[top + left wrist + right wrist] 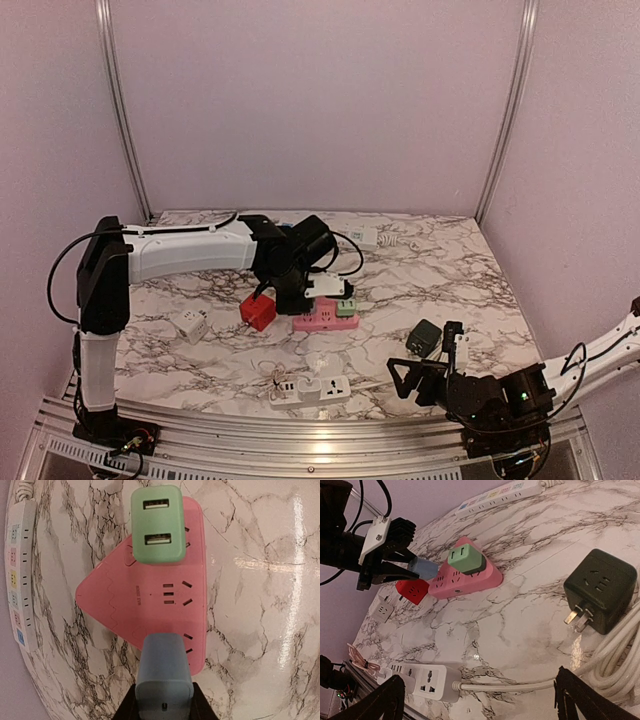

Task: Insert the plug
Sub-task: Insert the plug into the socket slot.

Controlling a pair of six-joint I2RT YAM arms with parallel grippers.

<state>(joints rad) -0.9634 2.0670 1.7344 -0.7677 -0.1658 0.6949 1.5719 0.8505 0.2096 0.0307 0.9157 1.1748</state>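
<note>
The left gripper (164,707) is closed on a pale blue-grey rectangular plug (164,665), at the bottom centre of the left wrist view; its dark fingers (129,709) press the plug on both sides. The plug is over the lower edge of a pink triangular plastic power strip (125,610), just beside 2 slanted slots. If the pins are already inside, I cannot tell, they are hidden under the plug body.

On the upper part of the pink strip sits a mint green square adapter w/ two USB ports (157,525). At the left edge of this view lies a long white power strip w/ coloured labels (20,575).

In the top view the strip is approx. at the centre of the marble-pattern table (450,265). A red cube socket (257,312) is just left of it, and a white cube socket (190,325) is further left. A white multi-socket strip (310,390) lies near the bottom edge.

The right gripper (479,690) hangs w/ its fingers (380,700) wide apart and holds nothing, low in the right wrist view. A dark cube adapter w/ metal pins (602,587) rests at the right, and a white coiled cable (620,660) is below it.
</note>
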